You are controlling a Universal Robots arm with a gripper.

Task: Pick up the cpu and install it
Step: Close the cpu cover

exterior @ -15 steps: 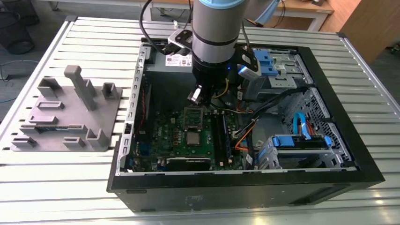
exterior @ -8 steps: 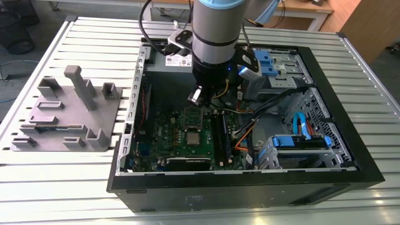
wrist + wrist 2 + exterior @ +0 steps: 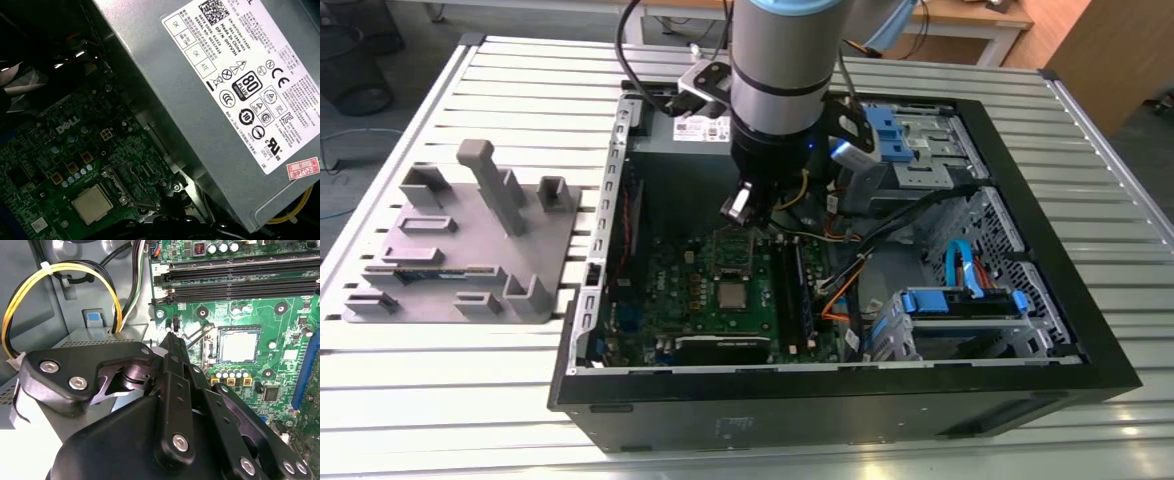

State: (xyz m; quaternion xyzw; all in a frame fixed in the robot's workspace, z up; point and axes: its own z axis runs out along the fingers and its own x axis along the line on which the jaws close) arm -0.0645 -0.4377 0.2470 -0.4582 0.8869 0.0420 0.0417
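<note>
The cpu (image 3: 731,295) is a small silvery square lying flat in the socket on the green motherboard (image 3: 670,300), inside the open computer case. It shows in both wrist views (image 3: 239,345) (image 3: 92,204), with nothing touching it. My gripper (image 3: 738,205) hangs above the board, a little beyond the cpu towards the power supply. In the second wrist view its black fingers (image 3: 176,375) meet in one narrow tip, shut on nothing, and the gripper (image 3: 171,337) ends just beside the socket's thin wire lever (image 3: 197,334).
A grey power supply (image 3: 225,100) with a white label sits next to the socket. Yellow cables (image 3: 60,275) loop nearby. Black memory slots (image 3: 235,277) run beside the socket. Blue drive caddies (image 3: 961,300) fill the case's right side in the exterior view. A grey block with upright posts (image 3: 467,240) stands outside.
</note>
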